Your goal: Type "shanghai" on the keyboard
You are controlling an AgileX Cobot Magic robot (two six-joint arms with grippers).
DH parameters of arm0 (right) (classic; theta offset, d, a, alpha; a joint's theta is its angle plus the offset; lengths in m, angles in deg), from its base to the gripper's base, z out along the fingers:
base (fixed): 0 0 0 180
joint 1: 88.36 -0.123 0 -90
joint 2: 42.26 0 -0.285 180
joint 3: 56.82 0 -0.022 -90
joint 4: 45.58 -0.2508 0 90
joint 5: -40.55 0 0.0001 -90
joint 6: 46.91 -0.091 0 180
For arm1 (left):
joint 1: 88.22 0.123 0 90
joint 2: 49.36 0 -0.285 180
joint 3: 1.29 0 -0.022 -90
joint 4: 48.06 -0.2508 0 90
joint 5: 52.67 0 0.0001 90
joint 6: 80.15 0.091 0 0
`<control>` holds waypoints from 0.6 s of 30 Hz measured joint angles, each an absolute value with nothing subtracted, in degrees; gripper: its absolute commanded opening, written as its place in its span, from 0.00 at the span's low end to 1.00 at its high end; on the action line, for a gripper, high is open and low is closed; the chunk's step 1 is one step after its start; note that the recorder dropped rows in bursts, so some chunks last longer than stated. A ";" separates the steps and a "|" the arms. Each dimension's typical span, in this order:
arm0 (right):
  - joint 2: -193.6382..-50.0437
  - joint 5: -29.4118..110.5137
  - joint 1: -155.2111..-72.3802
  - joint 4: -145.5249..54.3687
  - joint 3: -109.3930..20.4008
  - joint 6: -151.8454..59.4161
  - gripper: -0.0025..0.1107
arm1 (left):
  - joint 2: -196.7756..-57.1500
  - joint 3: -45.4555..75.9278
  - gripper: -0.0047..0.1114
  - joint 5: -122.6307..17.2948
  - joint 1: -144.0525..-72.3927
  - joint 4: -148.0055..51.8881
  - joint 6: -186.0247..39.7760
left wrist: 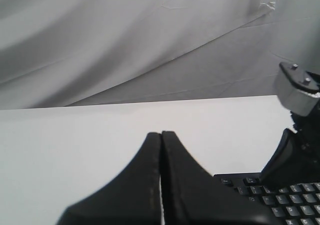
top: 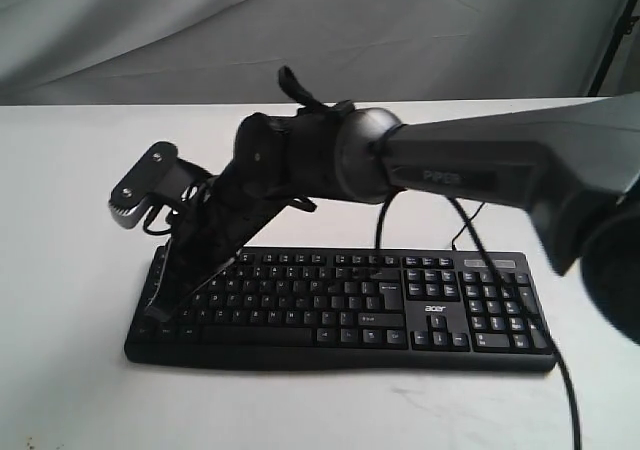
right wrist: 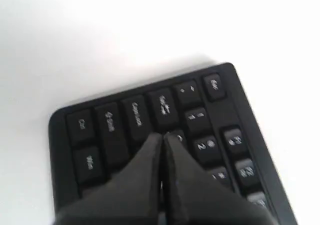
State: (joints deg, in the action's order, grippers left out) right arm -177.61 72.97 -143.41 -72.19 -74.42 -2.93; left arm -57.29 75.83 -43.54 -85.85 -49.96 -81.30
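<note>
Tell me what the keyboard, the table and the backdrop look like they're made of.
Keyboard: probably matte black plastic, with moulded keys and white printed legends. Table: smooth white top, perhaps laminate; hard to tell. Backdrop: grey fabric, going by its soft folds.

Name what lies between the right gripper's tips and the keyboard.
Nothing. In the right wrist view, the shut right gripper points straight at the keyboard by the Tab key, no object between.
</note>
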 measured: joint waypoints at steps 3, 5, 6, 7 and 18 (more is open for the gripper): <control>-180.93 75.22 -144.27 -72.08 -78.11 -2.93 0.02 | -57.29 75.83 0.04 -43.54 -85.85 -49.96 -81.30; -181.99 75.94 -144.41 -71.96 -79.14 -2.93 0.02 | -57.29 75.83 0.04 -43.54 -85.85 -49.96 -81.30; -182.22 76.08 -144.41 -71.85 -79.38 -2.93 0.02 | -57.29 75.83 0.04 -43.54 -85.85 -49.96 -81.30; -182.35 76.20 -144.41 -71.85 -79.39 -2.93 0.02 | -57.29 75.83 0.04 -43.54 -85.85 -49.96 -81.30; -182.43 76.76 -144.41 -71.14 -79.74 -2.93 0.02 | -57.29 75.83 0.04 -43.54 -85.85 -49.96 -81.30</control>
State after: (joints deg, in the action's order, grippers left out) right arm -182.43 76.76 -144.41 -71.14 -79.74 -2.93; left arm -57.29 75.83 -43.54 -85.85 -49.96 -81.30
